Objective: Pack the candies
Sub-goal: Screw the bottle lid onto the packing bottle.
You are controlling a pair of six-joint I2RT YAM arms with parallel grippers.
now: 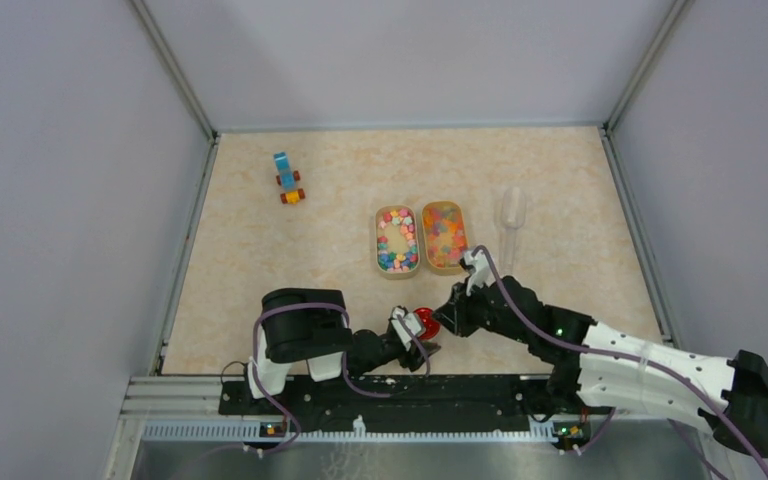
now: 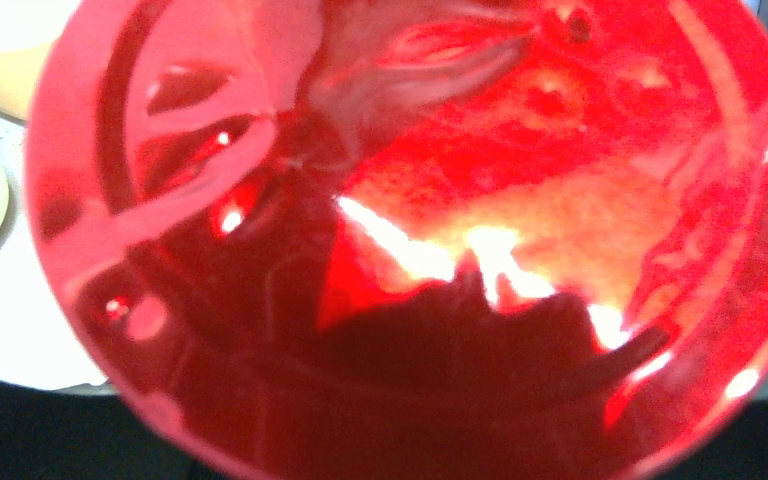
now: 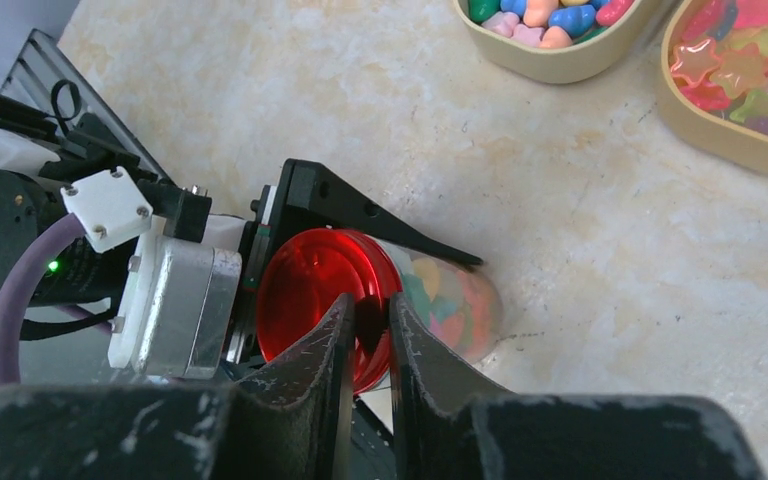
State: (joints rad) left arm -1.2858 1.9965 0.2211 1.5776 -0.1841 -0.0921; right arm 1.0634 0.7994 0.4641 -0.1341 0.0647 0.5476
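My left gripper (image 1: 420, 335) clamps the candy jar (image 3: 460, 300) at the edge of the table (image 3: 560, 200). My right gripper (image 3: 371, 302) pinches its red lid (image 3: 310, 290). Beyond the jar is open tabletop, then two trays (image 3: 550, 68).

Glossy plastic lid (image 3: 310, 280), shiny candies (image 3: 540, 14)

Multicol. candies (image 1: 397, 240), in 2 trays (image 1: 377, 245), some prob. in jar (image 3: 485, 310)

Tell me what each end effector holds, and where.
Left end effector grips the jar by its sides; right end effector pinches the lid at its rim.
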